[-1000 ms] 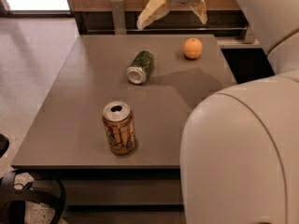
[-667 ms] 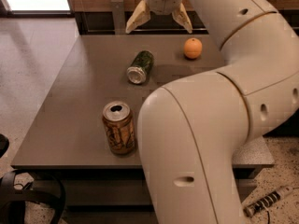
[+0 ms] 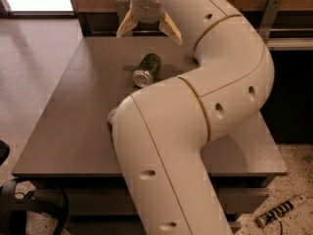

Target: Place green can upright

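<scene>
The green can [image 3: 147, 69] lies on its side on the grey table [image 3: 73, 116], its silver end facing the near left. My gripper [image 3: 148, 32] hangs open above the far part of the table, just beyond the can and not touching it, its two cream fingers [image 3: 125, 24] spread wide. The arm sweeps across the middle of the view. The orange-brown can [image 3: 112, 117] shows only as a sliver at the arm's left edge.
My white arm [image 3: 195, 111] covers the table's centre and right. A dark counter with a metal rail [image 3: 288, 40] stands at the far right. Black cables [image 3: 29, 209] lie on the floor at the near left, a corded tool [image 3: 281, 210] at the near right.
The arm has swung left and forward across the view, hiding the orange fruit and most of the orange-brown can. The gripper has shifted left to above the green can, still open.
</scene>
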Robot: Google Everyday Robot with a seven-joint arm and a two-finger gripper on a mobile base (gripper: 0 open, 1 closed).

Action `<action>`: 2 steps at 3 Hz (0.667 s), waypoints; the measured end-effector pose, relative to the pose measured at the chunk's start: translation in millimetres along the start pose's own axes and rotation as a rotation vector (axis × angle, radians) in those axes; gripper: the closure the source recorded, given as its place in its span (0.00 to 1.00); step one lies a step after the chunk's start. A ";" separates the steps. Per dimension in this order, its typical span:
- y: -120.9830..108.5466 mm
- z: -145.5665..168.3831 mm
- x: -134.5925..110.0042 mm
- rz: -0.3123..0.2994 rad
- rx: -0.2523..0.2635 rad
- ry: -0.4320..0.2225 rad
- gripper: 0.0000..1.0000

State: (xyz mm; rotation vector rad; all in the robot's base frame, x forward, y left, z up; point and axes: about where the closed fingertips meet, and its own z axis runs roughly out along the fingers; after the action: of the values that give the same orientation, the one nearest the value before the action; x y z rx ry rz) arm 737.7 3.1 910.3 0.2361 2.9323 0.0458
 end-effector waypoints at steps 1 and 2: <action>12.4 -7.1 5.4 0.084 0.026 -0.003 0.00; 17.3 -8.0 16.5 0.112 0.014 0.034 0.00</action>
State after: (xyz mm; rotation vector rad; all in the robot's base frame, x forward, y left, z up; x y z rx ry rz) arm 722.8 22.8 915.7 0.4050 2.9512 0.0455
